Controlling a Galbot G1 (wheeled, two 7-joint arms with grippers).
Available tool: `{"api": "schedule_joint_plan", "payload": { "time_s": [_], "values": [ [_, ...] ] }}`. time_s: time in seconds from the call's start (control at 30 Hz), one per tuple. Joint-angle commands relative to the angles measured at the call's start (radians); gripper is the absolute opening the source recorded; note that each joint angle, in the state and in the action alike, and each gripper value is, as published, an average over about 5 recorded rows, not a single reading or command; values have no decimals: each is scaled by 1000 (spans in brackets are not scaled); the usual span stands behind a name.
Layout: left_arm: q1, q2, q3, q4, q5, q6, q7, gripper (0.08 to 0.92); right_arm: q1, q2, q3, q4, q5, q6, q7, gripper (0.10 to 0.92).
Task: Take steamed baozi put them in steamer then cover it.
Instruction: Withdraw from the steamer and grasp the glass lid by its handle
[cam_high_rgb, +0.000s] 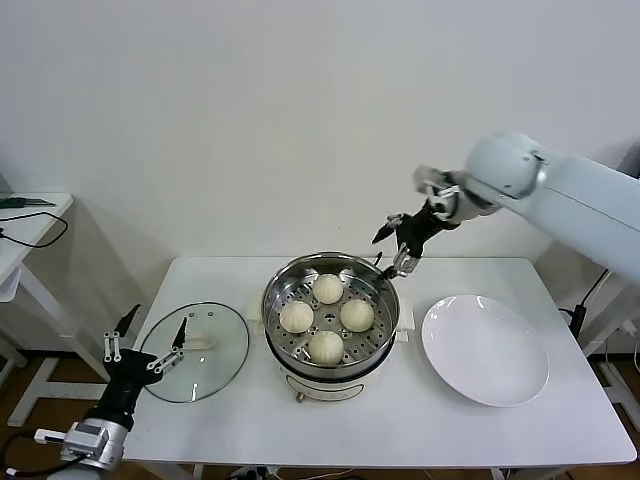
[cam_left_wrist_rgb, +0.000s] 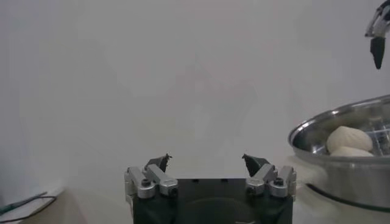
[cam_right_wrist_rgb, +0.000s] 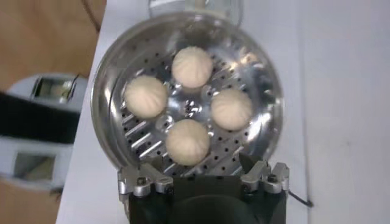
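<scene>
Four steamed baozi (cam_high_rgb: 326, 317) sit on the perforated tray inside the steamer (cam_high_rgb: 331, 312), which stands at the middle of the white bench (cam_high_rgb: 420, 420). Within the pot they lie at 12, 3, 6 and 9 o'clock, near one another around the tray's centre without touching. The pot is uncovered.

The right arm reaches in from the right edge of the head view, its pale forearm angled down toward the pot's far rim. Its wrist bends so that the right claw (cam_high_rgb: 392, 248) points downward, hovering above the rim at about 1 o'clock — its fingers spread apart and holding nothing. The right wrist view looks straight down into the pot, all four buns showing beyond the dark fingertips (cam_right_wrist_rgb: 248, 163).

The cover (cam_high_rgb: 194, 351), a clear glass lid with a white handle (cam_high_rgb: 199, 342), lies flat on the bench at 9 o'clock from the steamer, just beside it. The left arm rises from the near left corner, with the left claw (cam_high_rgb: 157, 338) over the lid's left part — fingers wide open, empty.

A flat white plate (cam_high_rgb: 486, 349) rests on the bench at 3 o'clock from the steamer, bare.
</scene>
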Motion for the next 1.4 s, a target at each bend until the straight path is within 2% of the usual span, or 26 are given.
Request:
{"api": "schedule_joint_plan", "payload": {
  "time_s": [0.03, 0.17, 0.4, 0.67, 0.8, 0.9, 1.0, 1.13, 1.4],
  "values": [
    [-20, 18, -31, -17, -21, 74, 0, 823, -719, -290, 758, 175, 133, 232, 575, 823],
    [-37, 16, -31, -24, -38, 124, -8, 823, -1094, -281, 1084, 264, 177, 333, 786, 823],
    [-82, 7, -26, 31, -43, 88, -40, 823, -1643, -29, 1586, 419, 114, 410, 914, 823],
    [-102, 15, -40, 67, -27, 5, -55, 823, -1893, 305, 1662, 532, -40, 567, 985, 823],
    [-105, 18, -38, 82, -26, -6, -61, 823, -1953, 412, 1634, 533, -149, 684, 1017, 823],
    [-108, 19, -34, 110, -1, -22, -70, 823, -1985, 478, 1617, 535, -175, 729, 1033, 823],
    [-108, 18, -29, 153, 112, -56, -83, 823, -2010, 531, 1606, 530, -187, 756, 1037, 823],
    [-97, 24, -14, 233, 371, -177, -132, 823, -2014, 572, 1596, 521, -189, 766, 1038, 823],
    [-37, 39, 37, 326, 914, -423, -319, 823, -1995, 594, 1582, 507, -186, 765, 1036, 823]
  ]
}}
